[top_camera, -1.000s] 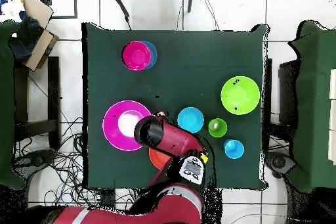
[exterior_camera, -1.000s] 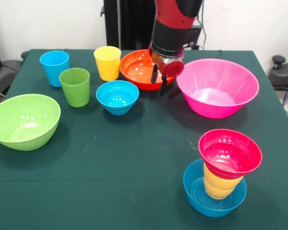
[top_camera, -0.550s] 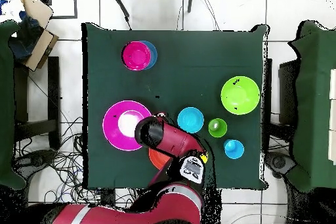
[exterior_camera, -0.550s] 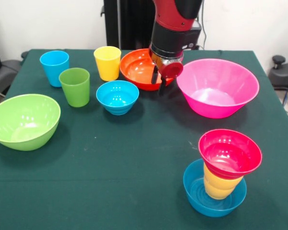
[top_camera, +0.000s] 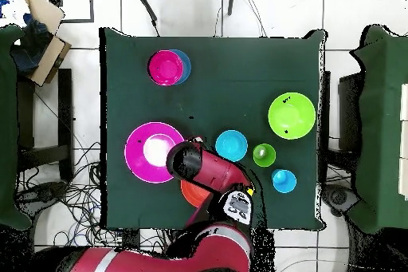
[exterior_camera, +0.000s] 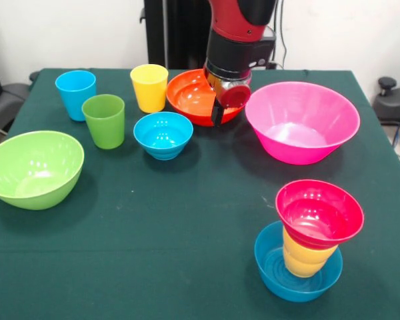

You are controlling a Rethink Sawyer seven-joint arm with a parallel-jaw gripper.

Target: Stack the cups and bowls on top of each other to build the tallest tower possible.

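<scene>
jaws (exterior_camera: 221, 110) low over the near rim of the wide orange bowl (exterior_camera: 195, 97), one dark finger at the rim; gap between them hard to read, possibly closed on the rim, cannot tell. large pink bowl (exterior_camera: 301, 121) just beside on the green worktop (exterior_camera: 153, 220). small blue bowl (exterior_camera: 163, 135), yellow cup (exterior_camera: 149, 87), green cup (exterior_camera: 105, 121) and light blue cup (exterior_camera: 75, 94) grouped near. lime green bowl (exterior_camera: 32, 168) apart at the edge. nearest the camera, red bowl (exterior_camera: 318, 213) on squat yellow-orange cup (exterior_camera: 305, 257) inside second blue bowl (exterior_camera: 273, 273).
</scene>
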